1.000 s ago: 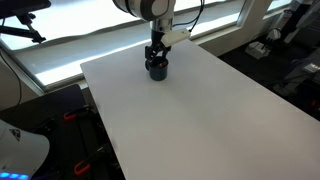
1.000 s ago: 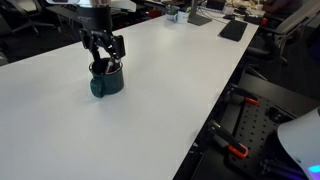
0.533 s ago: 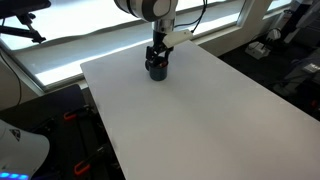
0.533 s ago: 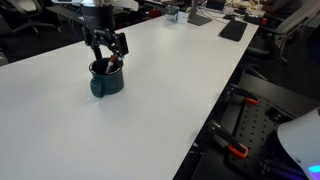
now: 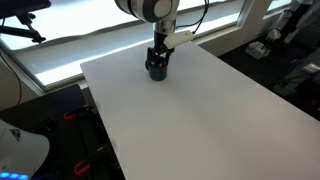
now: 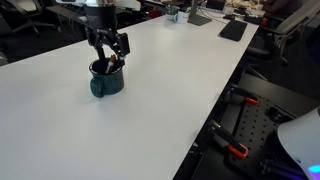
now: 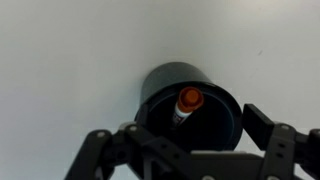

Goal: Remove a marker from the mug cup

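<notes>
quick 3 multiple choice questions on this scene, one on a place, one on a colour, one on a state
1. Where is the marker relative to the mug cup?
A. lying beside it
B. inside it
C. lifted clear above it

2. What colour is the marker's top end in the wrist view?
A. green
B. white
C. orange

3. How is the tool?
A. open, above the mug cup
B. shut on the mug cup's handle
C. shut on the marker

Key: 1 B, it stands within the dark rim; 2 C, an orange cap shows; 3 A, its fingers are spread wide with the marker's top end between them.
</notes>
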Motion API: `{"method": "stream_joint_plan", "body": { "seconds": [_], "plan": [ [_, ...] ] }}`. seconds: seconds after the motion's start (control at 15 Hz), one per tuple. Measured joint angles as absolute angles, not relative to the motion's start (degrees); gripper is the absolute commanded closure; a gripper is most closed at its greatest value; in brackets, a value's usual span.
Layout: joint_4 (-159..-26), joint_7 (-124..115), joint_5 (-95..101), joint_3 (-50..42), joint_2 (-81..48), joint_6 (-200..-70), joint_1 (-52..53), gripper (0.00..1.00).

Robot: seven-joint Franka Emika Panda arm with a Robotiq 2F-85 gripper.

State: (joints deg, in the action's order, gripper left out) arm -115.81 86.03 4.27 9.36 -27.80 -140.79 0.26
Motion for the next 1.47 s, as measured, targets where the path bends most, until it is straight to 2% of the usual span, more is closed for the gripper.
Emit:
{"method": "stream_joint_plan", "body": {
  "seconds": [0.2, 0.47, 0.53, 0.67, 1.2, 1.47],
  "plan": [
    [-115.8, 86.0, 4.3, 9.3, -27.3, -141.0, 0.3, 0.65],
    [-115.8, 86.0, 4.3, 9.2, -26.9, -141.1, 0.3, 0.95],
    [-115.8, 85.9, 4.4, 9.1, -26.9, -141.1, 0.3, 1.00],
    [-115.8, 85.1, 4.8, 9.1, -26.9, -141.1, 0.3, 0.96],
    [-116.0, 82.7, 6.6, 9.1, -26.2, -141.7, 0.8, 0.96],
    [-116.2, 82.1, 7.0, 9.2, -21.9, -143.1, 1.4, 0.96]
  ]
}}
